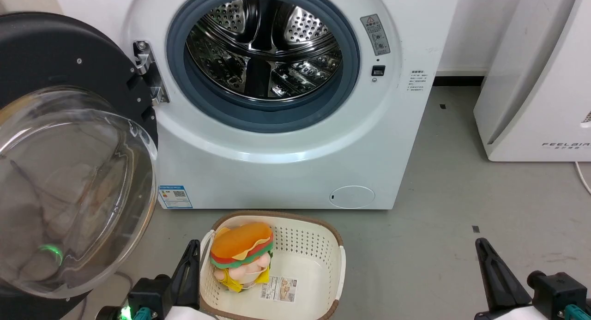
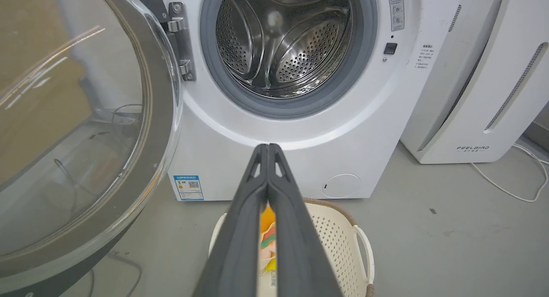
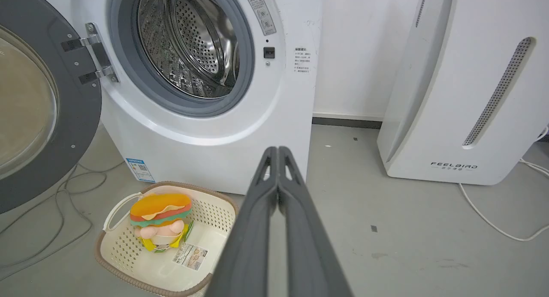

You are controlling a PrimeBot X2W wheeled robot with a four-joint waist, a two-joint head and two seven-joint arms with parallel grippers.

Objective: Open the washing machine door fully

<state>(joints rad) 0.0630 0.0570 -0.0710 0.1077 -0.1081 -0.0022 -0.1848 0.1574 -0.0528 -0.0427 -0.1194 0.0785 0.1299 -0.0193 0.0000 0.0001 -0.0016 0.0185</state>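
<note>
The washing machine door (image 1: 69,163) stands swung wide on its hinge (image 1: 150,73), off to the left of the left gripper (image 2: 268,148) and apart from it, its inner face and glass bowl turned out toward the room. The washing machine (image 1: 277,172) sits straight ahead of those jaws with its steel drum (image 1: 263,47) fully exposed. Both pairs of jaws are pressed together tip to tip and hold nothing. The right gripper (image 3: 278,149) hangs over bare floor, well to the right of the opening. By the look of it the opening step is done or all but done. If any swing is left, the next move would be a light outward push on the door's black rim from the left gripper, the nearer one. A white perforated basket (image 1: 323,237) with a plush burger toy (image 1: 242,250) lies just below and beyond the left fingers, so a low reach toward the door should pass to its left. Loose cables (image 3: 64,190) trail on the floor under the door. The white FEELBIRD appliance (image 3: 463,95) stands ahead and right of the right jaws, clear of the work.
</note>
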